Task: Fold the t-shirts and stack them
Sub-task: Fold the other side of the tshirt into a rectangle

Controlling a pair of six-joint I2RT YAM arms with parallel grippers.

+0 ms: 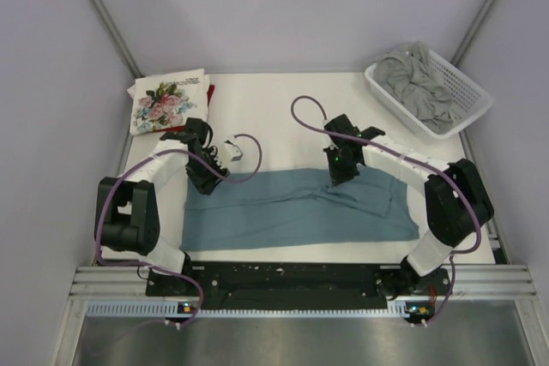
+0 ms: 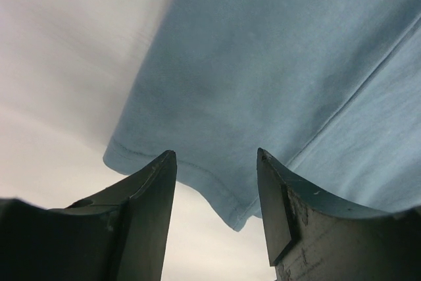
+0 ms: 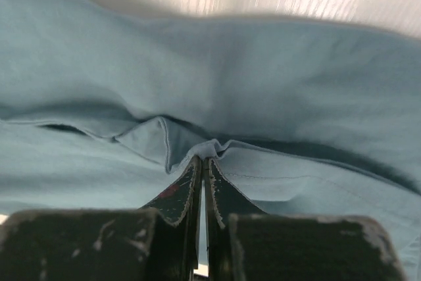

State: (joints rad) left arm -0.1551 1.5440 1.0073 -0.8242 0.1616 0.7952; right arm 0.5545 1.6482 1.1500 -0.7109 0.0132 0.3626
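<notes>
The teal-blue t-shirt (image 1: pixel 300 212) lies stretched left to right across the near part of the table (image 1: pixel 283 100). At its far-left corner the left pincer (image 2: pixel 216 156) stands released, its fingers on either side of the hem corner without gripping it. Farther right, at the shirt's far edge, the right pincer (image 3: pixel 202 160) is clenched on a small raised fold of the same cloth.

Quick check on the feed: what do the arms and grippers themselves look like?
Left arm and right arm: white links, black joints, with a purple cable looping off each. Left gripper and right gripper have dark, tapered fingers with scuffed paint; the right one shows a reddish smear.
</notes>
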